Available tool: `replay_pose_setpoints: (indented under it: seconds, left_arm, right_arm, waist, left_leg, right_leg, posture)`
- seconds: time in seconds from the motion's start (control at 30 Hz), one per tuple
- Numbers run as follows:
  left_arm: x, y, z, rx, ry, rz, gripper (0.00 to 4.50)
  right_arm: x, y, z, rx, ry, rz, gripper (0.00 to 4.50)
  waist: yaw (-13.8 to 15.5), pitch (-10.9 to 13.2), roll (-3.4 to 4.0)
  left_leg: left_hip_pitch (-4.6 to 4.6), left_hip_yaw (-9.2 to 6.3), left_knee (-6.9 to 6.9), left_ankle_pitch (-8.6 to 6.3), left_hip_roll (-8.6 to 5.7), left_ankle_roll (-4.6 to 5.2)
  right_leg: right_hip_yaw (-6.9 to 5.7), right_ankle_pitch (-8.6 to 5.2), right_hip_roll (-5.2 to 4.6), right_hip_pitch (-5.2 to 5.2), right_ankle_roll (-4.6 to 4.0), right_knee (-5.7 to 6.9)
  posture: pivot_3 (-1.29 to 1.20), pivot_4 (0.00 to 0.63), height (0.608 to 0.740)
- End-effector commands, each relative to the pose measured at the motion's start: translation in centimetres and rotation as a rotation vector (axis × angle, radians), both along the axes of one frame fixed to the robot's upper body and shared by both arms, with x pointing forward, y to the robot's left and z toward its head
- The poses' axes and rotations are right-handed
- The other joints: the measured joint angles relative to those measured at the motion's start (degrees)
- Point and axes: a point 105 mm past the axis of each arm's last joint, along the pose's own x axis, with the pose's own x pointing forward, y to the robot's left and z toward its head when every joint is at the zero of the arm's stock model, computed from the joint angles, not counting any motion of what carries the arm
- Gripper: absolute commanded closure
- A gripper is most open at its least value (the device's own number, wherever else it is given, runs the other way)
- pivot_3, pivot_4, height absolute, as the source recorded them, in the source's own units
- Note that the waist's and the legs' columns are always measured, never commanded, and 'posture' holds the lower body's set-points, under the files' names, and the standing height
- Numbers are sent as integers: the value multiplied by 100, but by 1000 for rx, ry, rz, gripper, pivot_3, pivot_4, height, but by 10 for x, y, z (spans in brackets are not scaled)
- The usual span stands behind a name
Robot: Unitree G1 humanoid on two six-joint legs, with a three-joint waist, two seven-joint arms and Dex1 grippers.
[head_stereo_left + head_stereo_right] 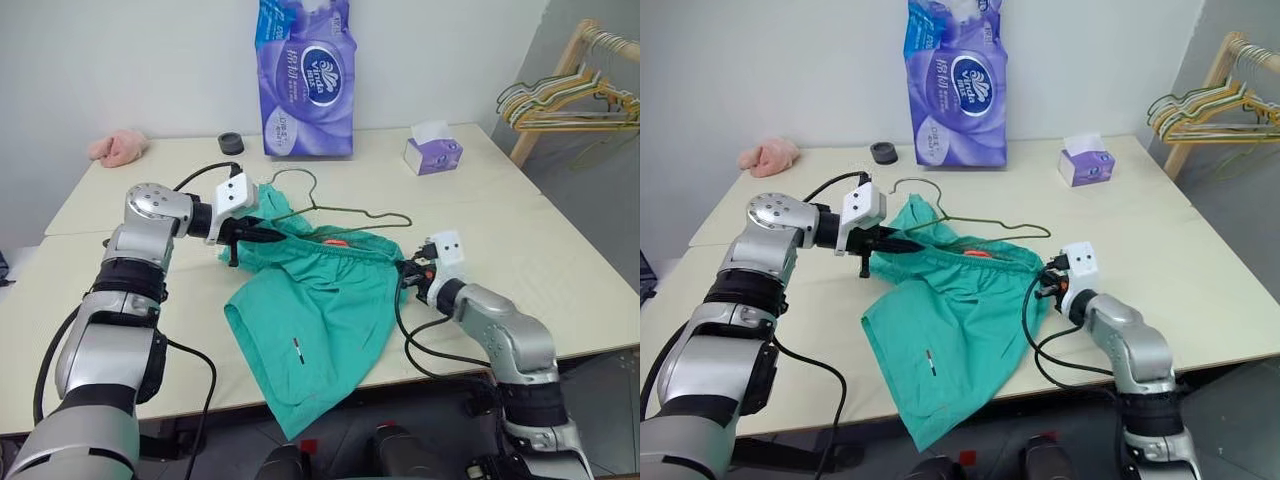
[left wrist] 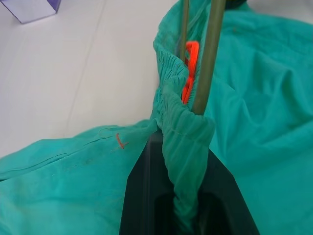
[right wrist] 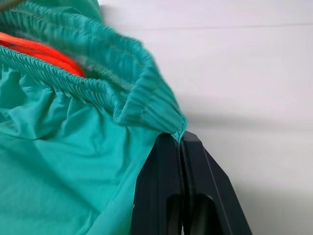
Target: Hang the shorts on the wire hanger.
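Note:
The teal-green shorts [image 1: 320,300] lie on the cream table [image 1: 560,250], one leg drooping over the front edge. The olive-green wire hanger [image 1: 365,212] rests at their far side, its hook toward the back. Its wire [image 2: 210,49] runs into the gathered waistband beside an orange cord [image 2: 190,63]. My left gripper [image 1: 262,235] is shut on the waistband's left end, with fabric bunched between its fingers [image 2: 146,191]. My right gripper [image 1: 408,270] is shut on the waistband's right corner [image 3: 168,115], pinching it at the fingertips [image 3: 161,161].
A tall purple tissue pack [image 1: 308,85] stands at the back, with a small purple tissue box [image 1: 433,152] to its right. A black round object [image 1: 231,142] and a pink cloth [image 1: 118,148] lie at the back left. A wooden rack with pale hangers [image 1: 570,100] stands to the right.

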Motion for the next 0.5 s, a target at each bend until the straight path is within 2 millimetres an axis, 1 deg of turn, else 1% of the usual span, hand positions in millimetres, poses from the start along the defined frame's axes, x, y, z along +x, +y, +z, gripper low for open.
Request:
replay_pose_setpoints:
  seconds: [0.03,0.17,0.27,0.37,0.43,0.5]
  left_arm:
    - [-3,9,11,16,-13,-4,4500]
    - [-9,9,9,10,42,-31,4500]
    - [-12,8,11,-11,86,-41,4500]
    - [-16,12,10,5,129,-43,4500]
    - [-17,14,8,17,146,-45,4500]
    - [-19,20,-1,79,158,-42,4500]
  right_arm:
    - [-4,-21,21,-1,-63,-70,4459]
    - [-9,-28,23,6,-51,-88,4459]
    - [-10,-34,22,-1,-41,-106,4459]
    - [-9,-42,19,15,-21,-130,4459]
    - [-10,-43,18,12,-16,-133,4459]
    - [-9,-49,20,2,-22,-143,4459]
  waist:
    - [8,0,0]
    - [21,0,0]
    - [23,0,0]
    - [9,0,0]
    - [0,0,0]
    - [-4,0,0]
  left_leg:
    - [0,0,0,0,0,0]
    - [0,2,1,0,-1,0]
    - [0,2,1,0,-1,1]
    - [0,5,1,0,0,1]
    - [0,4,1,0,1,1]
    - [0,4,1,0,1,1]
  right_leg:
    - [0,0,0,1,0,0]
    - [0,0,0,2,0,-1]
    - [0,0,0,3,0,-2]
    - [-2,0,1,3,0,-2]
    - [-2,-1,3,3,0,-2]
    - [-2,-1,3,3,0,-2]
  posture:
    - [-163,58,740]
    - [-172,59,740]
    - [-177,60,740]
    - [-177,60,740]
    - [-177,60,740]
    - [-178,60,740]
